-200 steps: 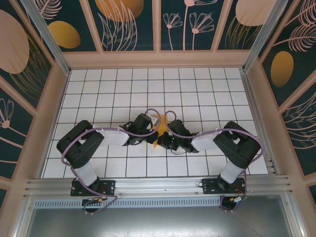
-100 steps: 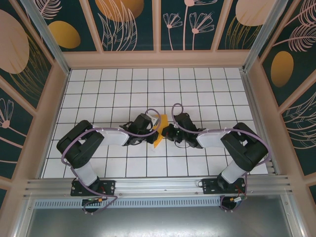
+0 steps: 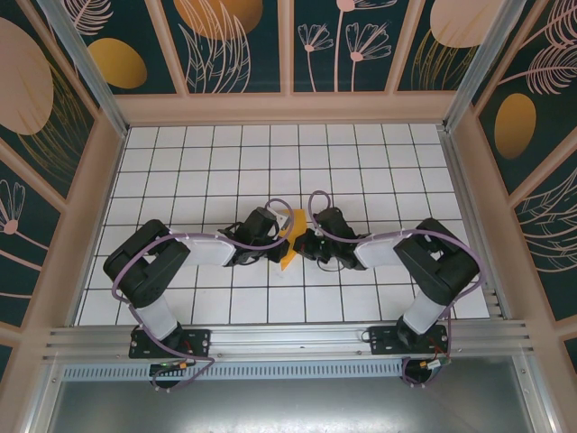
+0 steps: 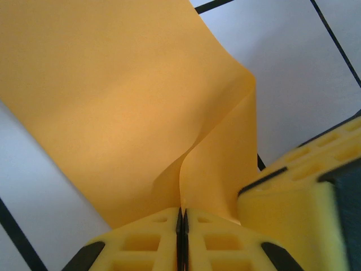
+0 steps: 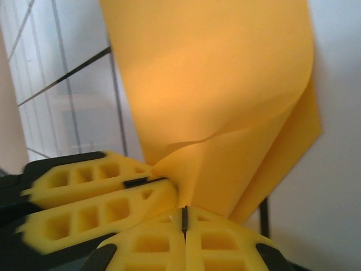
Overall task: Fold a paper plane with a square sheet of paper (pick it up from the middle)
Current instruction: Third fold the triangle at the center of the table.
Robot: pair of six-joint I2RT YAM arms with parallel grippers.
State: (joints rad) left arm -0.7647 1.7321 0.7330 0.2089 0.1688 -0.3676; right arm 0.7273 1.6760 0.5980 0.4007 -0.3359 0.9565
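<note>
Left gripper [image 4: 181, 221] and right gripper [image 5: 184, 218] both clamped on the folded paper [image 3: 288, 244], pinching it side by side near the table's [image 3: 361, 162] middle, likely keeping the layers aligned for creasing.

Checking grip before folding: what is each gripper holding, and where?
Both left gripper and right gripper pinch the yellow paper, side by side along one edge.

The orange paper [image 4: 130, 113] is pinched tight by the left gripper [image 4: 181, 214] and is bent above the white tiles [image 4: 304, 73].
</note>
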